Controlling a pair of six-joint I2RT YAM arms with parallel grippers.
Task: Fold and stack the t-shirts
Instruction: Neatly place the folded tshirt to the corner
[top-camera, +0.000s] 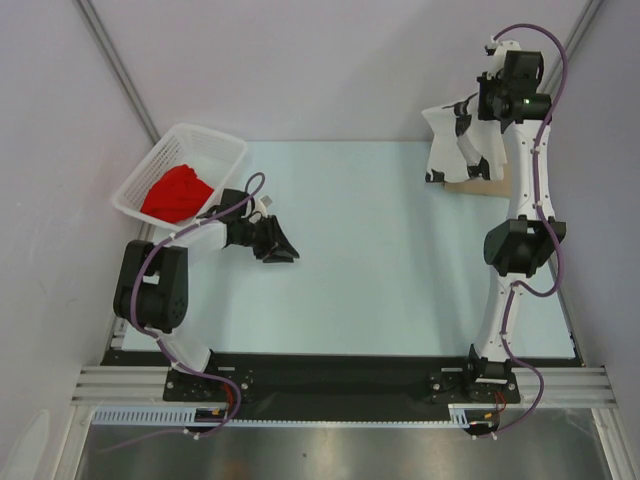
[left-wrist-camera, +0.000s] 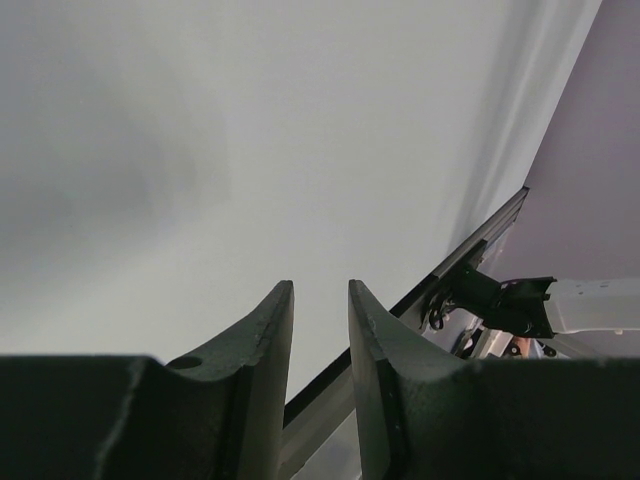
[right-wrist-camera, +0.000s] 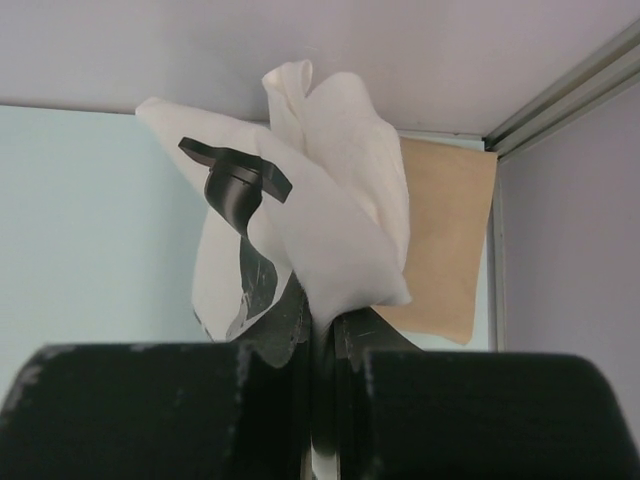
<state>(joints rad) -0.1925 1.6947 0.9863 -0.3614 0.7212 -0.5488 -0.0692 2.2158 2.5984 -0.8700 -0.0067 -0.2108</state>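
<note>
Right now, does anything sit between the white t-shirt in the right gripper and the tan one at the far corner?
Nothing visible does. The white t-shirt hangs bunched from the right gripper, close above the flat tan t-shirt, and the part of the tan cloth that shows is bare.

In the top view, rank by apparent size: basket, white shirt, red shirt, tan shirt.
basket
white shirt, then red shirt; the white one hangs lifted, nearer the camera
tan shirt, mostly hidden
</note>
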